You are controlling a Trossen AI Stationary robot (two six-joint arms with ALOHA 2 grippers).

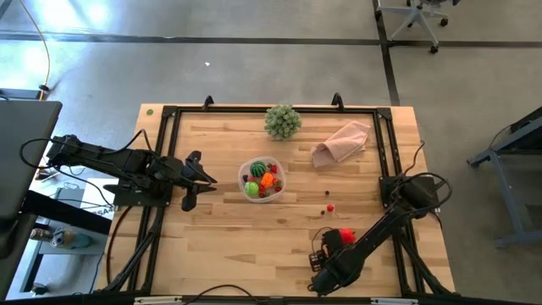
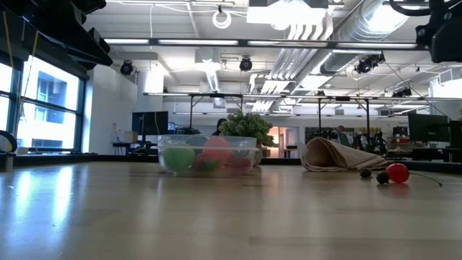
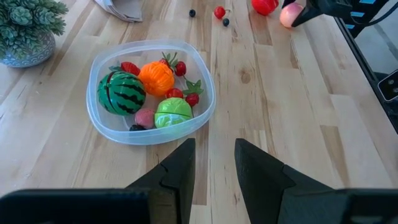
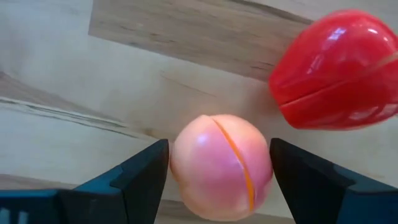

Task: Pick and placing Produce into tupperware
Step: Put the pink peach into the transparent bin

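Observation:
The clear tupperware stands mid-table and holds a striped green piece, an orange one, a light green one and red berries. A pink piece sits between the fingers of my right gripper, near the table's front right. A red piece lies on the wood right beside it. My left gripper hovers mostly closed left of the tupperware, with nothing between its fingers. A small red berry and dark berries lie loose on the table. My right gripper has the pink piece between its two fingers, one on each of its opposite round sides. The fingers come from above, pointing almost straight down. Whether the piece rests on the table or is lifted clear I cannot tell.
A pinkish-beige cloth lies at the back right and a pale green leafy ball stands at the far edge. A black frame runs around the tabletop. Bare wood stretches between the tupperware and the right gripper.

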